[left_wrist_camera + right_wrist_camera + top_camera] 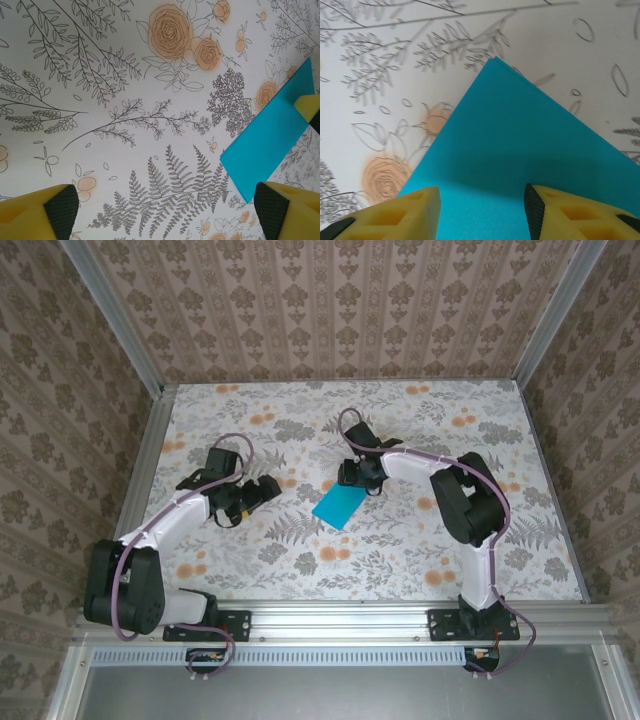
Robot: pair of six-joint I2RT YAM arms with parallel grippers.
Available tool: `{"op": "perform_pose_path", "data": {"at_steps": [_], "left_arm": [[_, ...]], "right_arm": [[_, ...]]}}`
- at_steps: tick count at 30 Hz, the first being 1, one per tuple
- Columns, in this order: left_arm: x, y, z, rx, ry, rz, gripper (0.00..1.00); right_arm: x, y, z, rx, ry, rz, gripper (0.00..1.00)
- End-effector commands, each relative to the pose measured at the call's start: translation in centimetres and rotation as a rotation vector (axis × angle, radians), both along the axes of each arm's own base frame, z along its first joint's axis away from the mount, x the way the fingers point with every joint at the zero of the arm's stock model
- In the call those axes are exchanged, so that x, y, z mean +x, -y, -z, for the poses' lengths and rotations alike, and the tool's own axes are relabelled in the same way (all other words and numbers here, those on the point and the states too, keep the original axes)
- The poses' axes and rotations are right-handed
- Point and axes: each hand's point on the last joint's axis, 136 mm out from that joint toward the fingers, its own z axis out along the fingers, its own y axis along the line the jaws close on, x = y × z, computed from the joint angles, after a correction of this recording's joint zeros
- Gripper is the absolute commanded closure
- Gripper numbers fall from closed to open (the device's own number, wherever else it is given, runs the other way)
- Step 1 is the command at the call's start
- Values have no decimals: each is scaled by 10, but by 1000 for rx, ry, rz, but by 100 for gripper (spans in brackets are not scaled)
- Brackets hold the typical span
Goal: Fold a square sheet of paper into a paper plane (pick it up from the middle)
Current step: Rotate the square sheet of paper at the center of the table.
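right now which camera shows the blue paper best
Top external: almost the whole sheet of paper shows, lying on the table. The right wrist sees it close but cropped; the left wrist catches part at its right edge.

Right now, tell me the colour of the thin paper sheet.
The thin paper sheet is plain bright turquoise-blue, unmarked; clearest in the right wrist view.

We find bare desk [400,560] near and right of the sheet of paper [336,507], with nothing standing on it. The right tool [348,483] crowds the sheet's far edge, and the left tool [270,486] lies close on its left. Papered walls [320,310] and metal frame posts [115,315] close three sides.
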Motion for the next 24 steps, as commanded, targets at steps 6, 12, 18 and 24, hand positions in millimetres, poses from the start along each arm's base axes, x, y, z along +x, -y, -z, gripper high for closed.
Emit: {"op": "perform_pose_path", "data": {"at_steps": [6, 12, 18, 24], "left_arm": [[-7, 3, -1, -29, -4, 36, 0], [-12, 12, 0, -22, -6, 96, 0], [-17, 28, 0, -25, -9, 143, 0], [-25, 49, -1, -77, -19, 164, 0]], "right_arm": [[-46, -62, 26, 72, -107, -424, 55], [-57, -88, -2, 216, -79, -513, 56], [-36, -64, -47, 146, 69, -324, 56], [-35, -43, -37, 85, 65, -194, 60]]}}
